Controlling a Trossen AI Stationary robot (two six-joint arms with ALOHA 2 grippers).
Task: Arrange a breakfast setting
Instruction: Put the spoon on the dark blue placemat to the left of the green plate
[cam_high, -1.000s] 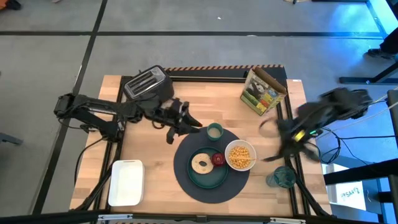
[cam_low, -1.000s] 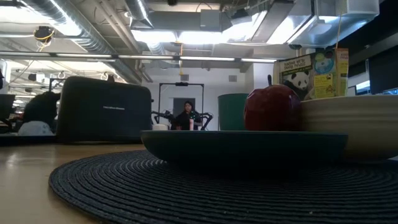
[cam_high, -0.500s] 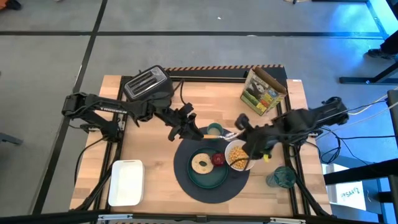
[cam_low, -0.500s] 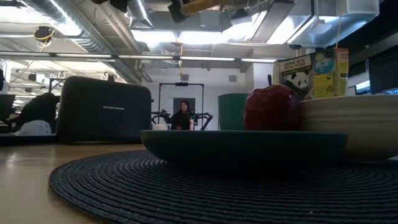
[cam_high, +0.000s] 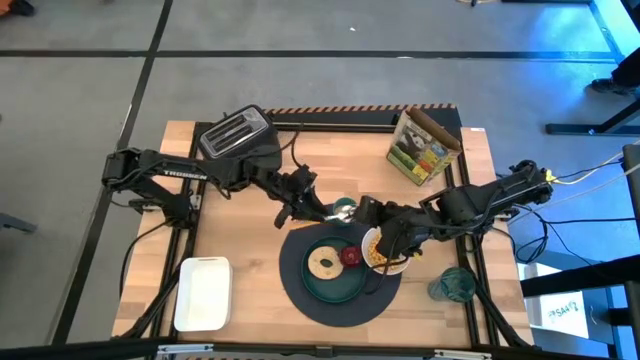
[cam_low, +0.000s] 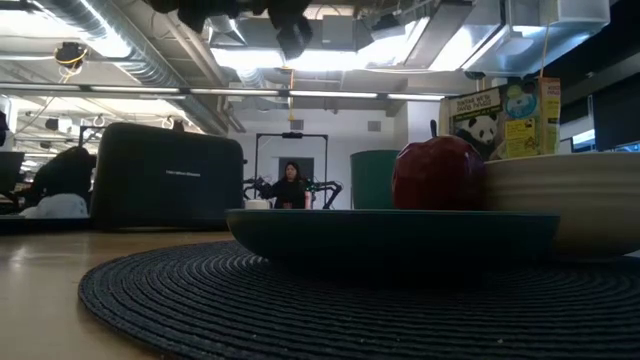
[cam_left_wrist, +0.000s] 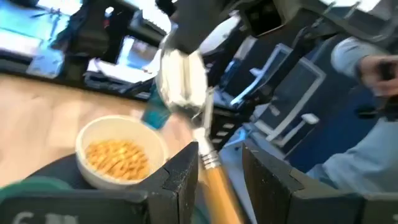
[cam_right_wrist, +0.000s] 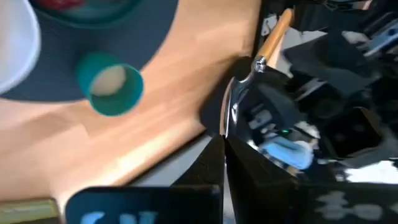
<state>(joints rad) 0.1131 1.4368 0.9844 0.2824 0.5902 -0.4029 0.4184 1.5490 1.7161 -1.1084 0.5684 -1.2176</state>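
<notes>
The dark round mat (cam_high: 300, 290) carries the teal plate (cam_high: 340, 292) with the bagel (cam_high: 323, 263) and the red fruit (cam_high: 350, 255). It also carries the white bowl of yellow cereal (cam_high: 390, 262) and the small green cup (cam_right_wrist: 111, 90). The orange-handled spoon (cam_high: 325, 212) hangs in the air over the cup, between both grippers. My left gripper (cam_high: 305, 205) is part open around its handle. My right gripper (cam_high: 362, 212) comes from the right, above the bowl, and is shut on its metal end. My left gripper has the spoon's orange handle (cam_left_wrist: 214, 186) between its two fingers, lying along them and against one finger (cam_left_wrist: 186, 177). The fingers come roughly level from the table's left. The spoon is lifted clear, its metal bowl (cam_left_wrist: 180, 74) pointing away toward the right arm. My right gripper pinches the tip of the spoon's metal bowl (cam_right_wrist: 229, 121) between its two fingers (cam_right_wrist: 214, 162), which stand close together. They come from the table's right, in line with the spoon. The orange handle (cam_right_wrist: 275, 34) runs away from them to the left gripper.
A black toaster (cam_high: 238, 135) stands at the far left and a panda cereal box (cam_high: 425, 145) at the far right. A white tray (cam_high: 203, 292) lies at the near left. A teal glass (cam_high: 453, 285) stands by the right edge. A person (cam_low: 290, 185) is far off in the room.
My right arm has brought the spoon in from the table's right side, across the cereal bowl, holding its metal end. My left gripper has come down a little and now has the handle between its fingers.
</notes>
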